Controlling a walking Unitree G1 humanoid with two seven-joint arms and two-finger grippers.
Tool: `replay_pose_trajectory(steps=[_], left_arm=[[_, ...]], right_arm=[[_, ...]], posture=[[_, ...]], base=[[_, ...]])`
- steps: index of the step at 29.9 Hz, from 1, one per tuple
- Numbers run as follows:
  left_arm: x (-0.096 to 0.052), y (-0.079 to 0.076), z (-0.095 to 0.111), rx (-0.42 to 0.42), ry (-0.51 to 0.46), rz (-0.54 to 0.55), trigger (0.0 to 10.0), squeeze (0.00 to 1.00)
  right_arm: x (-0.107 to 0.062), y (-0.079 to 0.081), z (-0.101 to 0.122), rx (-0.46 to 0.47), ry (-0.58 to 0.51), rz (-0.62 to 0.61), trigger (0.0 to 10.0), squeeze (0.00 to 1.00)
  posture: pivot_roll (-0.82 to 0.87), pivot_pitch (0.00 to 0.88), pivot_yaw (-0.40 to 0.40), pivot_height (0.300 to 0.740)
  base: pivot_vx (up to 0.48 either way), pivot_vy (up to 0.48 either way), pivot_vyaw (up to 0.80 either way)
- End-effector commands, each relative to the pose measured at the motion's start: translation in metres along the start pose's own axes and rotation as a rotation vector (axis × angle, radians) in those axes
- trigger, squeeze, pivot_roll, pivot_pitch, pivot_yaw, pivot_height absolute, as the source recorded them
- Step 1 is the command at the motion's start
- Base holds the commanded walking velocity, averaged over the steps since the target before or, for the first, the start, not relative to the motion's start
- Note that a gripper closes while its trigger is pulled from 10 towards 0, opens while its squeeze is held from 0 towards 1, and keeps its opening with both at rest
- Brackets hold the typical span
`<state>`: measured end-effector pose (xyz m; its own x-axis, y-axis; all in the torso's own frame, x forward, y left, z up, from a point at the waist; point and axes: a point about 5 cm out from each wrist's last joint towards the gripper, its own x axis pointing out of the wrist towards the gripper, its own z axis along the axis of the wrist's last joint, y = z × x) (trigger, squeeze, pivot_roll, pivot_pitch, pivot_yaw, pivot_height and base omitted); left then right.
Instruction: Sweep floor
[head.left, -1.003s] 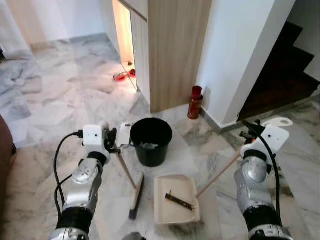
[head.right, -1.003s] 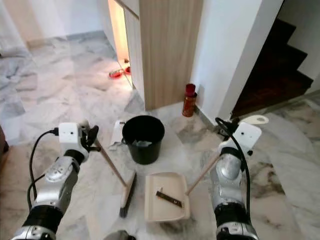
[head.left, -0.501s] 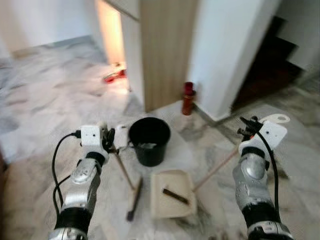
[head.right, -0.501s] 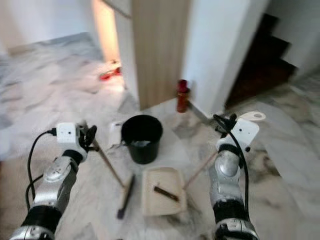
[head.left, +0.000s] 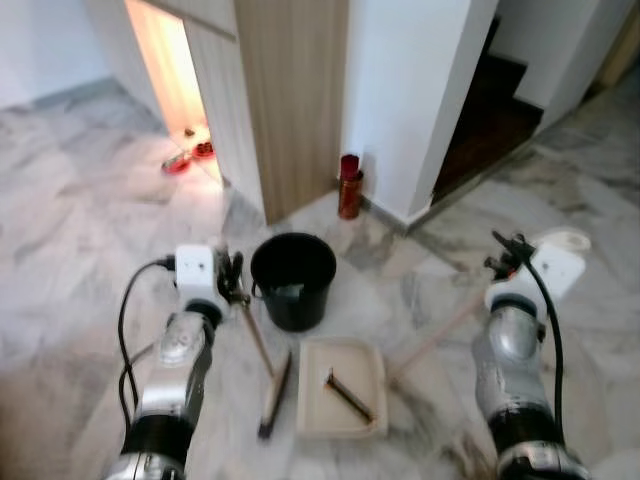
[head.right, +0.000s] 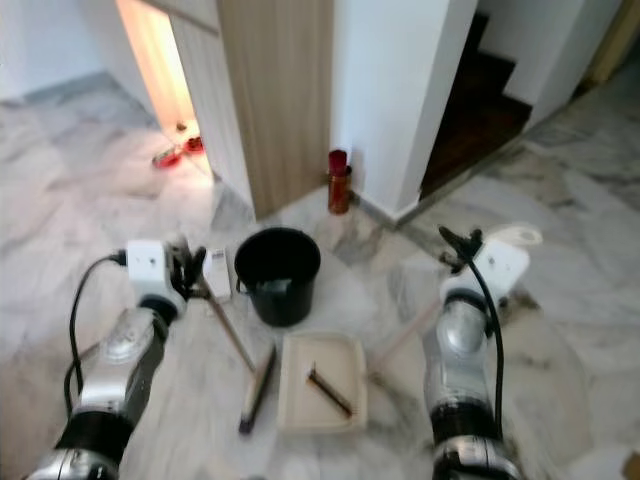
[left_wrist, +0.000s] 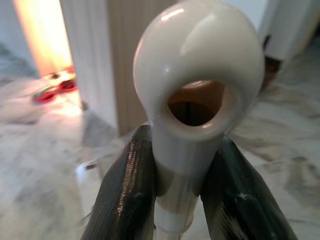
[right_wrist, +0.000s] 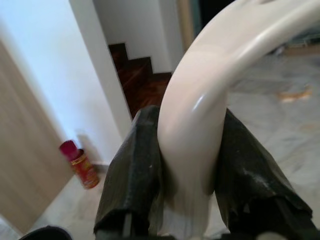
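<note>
The left gripper (left_wrist: 175, 195) clamps the cream plastic cap with a hanging hole at the top of the long wooden-handled broom (head.left: 258, 345), whose dark bristle head (head.left: 275, 395) rests on the grey-veined marble floor (head.left: 90, 260) just beside the near-left edge of the cream rectangular dustpan (head.left: 342, 388); holding it that high lets the robot stay upright while the head drags flat. The right gripper (right_wrist: 187, 165) is closed round the curved cream grip of the dustpan's long slanted wooden handle (head.left: 435, 335), so the pan lies level with its open lip towards the broom, ready to receive debris. One dark stick-like piece (head.left: 347, 394) already lies in the pan's middle. The round black plastic bucket (head.left: 292, 278) stands just beyond the pan's far edge, presumably for emptying it, and a red cylindrical can (head.left: 349, 187) stands farther off at the foot of the wooden cabinet panel (head.left: 290, 90). The head views give the whole layout, both tools and the bucket (though softly blurred), while the wrist views show closely how each pair of black fingers (left_wrist: 125, 190) presses either side of its handle.
</note>
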<state>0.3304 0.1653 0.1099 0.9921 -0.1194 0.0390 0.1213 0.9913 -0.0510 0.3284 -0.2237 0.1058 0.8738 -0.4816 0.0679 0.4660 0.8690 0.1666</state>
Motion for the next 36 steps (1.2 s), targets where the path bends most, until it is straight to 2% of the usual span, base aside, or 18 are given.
replay_pose_trajectory(steps=[1,5,23,31,36], left_arm=[[0.0024,0.0003,0.0096,-0.006,-0.042,-0.010,10.0,0.00],[0.0023,0.0008,0.0101,-0.002,-0.042,-0.010,10.0,0.00],[0.0019,0.0047,0.0111,0.000,-0.037,0.007,10.0,0.00],[0.0022,0.0061,0.0118,0.005,-0.037,0.013,10.0,0.00],[0.0020,0.0058,0.0151,0.019,-0.061,0.011,10.0,0.00]], right_arm=[[0.0023,0.0075,0.0091,0.019,-0.043,0.016,10.0,0.00],[0.0019,0.0094,0.0087,0.022,-0.043,0.019,10.0,0.00],[0.0020,0.0105,0.0085,0.030,-0.041,0.019,10.0,0.00],[0.0021,0.0111,0.0085,0.031,-0.041,0.019,10.0,0.00],[0.0019,0.0115,0.0085,0.034,-0.041,0.019,10.0,0.00]], posture=[[0.11,0.031,0.006,0.740],[0.11,0.028,0.007,0.740],[0.12,0.059,0.004,0.740],[0.12,0.064,0.006,0.740],[0.12,0.067,0.008,0.740]], base=[[0.000,0.416,0.00],[0.000,0.366,0.00],[0.000,0.000,0.00],[0.000,0.447,0.00],[0.000,0.000,0.00]])
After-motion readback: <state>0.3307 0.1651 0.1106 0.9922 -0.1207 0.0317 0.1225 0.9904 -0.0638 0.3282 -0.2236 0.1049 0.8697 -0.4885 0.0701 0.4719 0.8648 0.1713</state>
